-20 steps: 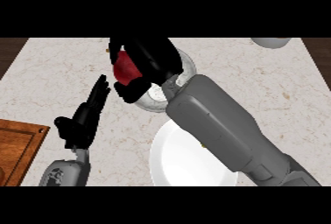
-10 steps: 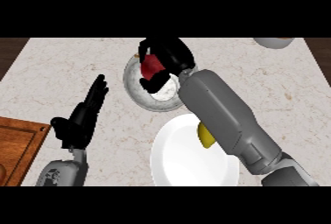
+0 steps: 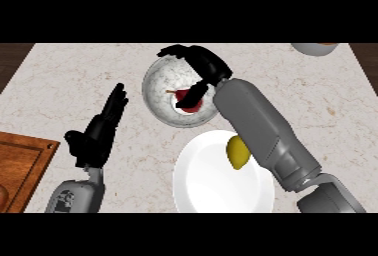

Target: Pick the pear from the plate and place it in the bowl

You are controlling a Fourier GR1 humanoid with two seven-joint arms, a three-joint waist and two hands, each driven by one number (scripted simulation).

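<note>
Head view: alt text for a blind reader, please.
A red pear lies in a speckled bowl under the robot's right hand. A yellow item sits on the white plate; the left hand rests open at left.

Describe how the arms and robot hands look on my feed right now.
Both forearms are smooth, rounded grey shells. The left forearm carries small dark markings. The right forearm looks thicker in this view, with a seam near its elbow end. The left robot hand and right robot hand are plain black. No cables or sleeves show.
</note>
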